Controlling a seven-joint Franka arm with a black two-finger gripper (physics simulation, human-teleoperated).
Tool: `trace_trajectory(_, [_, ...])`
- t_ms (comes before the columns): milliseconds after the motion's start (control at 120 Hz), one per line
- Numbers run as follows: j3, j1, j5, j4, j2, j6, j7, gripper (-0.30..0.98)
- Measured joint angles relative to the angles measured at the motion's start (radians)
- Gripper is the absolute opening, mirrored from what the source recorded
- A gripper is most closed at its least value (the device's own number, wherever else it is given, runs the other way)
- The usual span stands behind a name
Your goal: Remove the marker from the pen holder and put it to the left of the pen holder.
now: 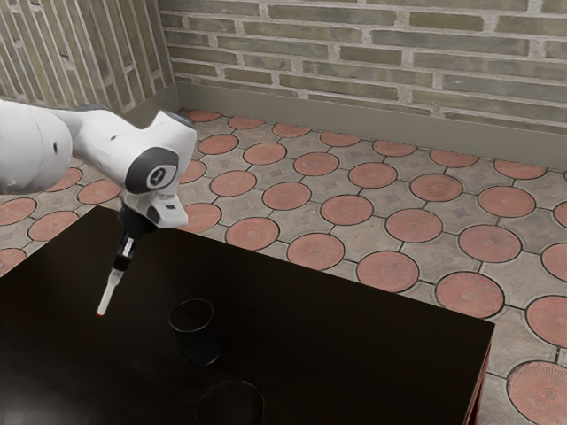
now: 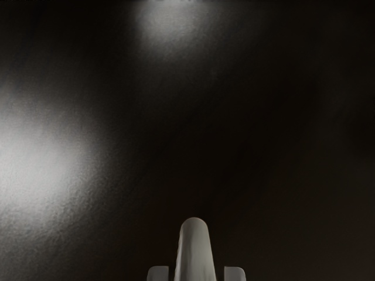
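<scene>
Fingers [image 1: 120, 267] pinch the marker [image 1: 109, 296], tilted, at the exterior view's left of the pen holder [image 1: 197, 333], toward the desk [image 1: 354, 310] corner beneath the arm. I should lower slowly, lay the barrel flatter, then release.

Brick wall [image 1: 381, 55]: brownish, pale-jointed, edged below with baseboard [image 1: 354, 120]
Tiled floor [image 1: 347, 210]: patterned with red circles on grey
Table [image 1: 354, 345]: black, glossy
Glare [image 2: 35, 164]: whitish, soft-edged
</scene>
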Motion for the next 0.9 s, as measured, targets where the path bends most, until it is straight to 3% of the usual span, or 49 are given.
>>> trace_trajectory(400, [0.0,0.003,-0.071,-0.007,0.054,0.014,-0.045,-0.06])
trace_trajectory(550, [0.0,0.004,-0.1,-0.007,0.057,0.01,-0.055,0.27])
trace_trajectory(667, [-0.001,0.001,-0.122,0.002,0.044,0.008,-0.062,0.45])
trace_trajectory(717, [-0.006,-0.008,-0.138,0.023,-0.036,0.007,-0.085,0.5])
trace_trajectory(767, [-0.015,-0.017,-0.15,0.034,-0.21,-0.002,-0.143,0.54])
trace_trajectory(817, [-0.119,0.07,-0.149,0.077,-0.346,-0.017,-0.206,0.57])
trace_trajectory(900, [-0.306,0.237,-0.152,0.194,-0.371,-0.032,-0.301,0.61])
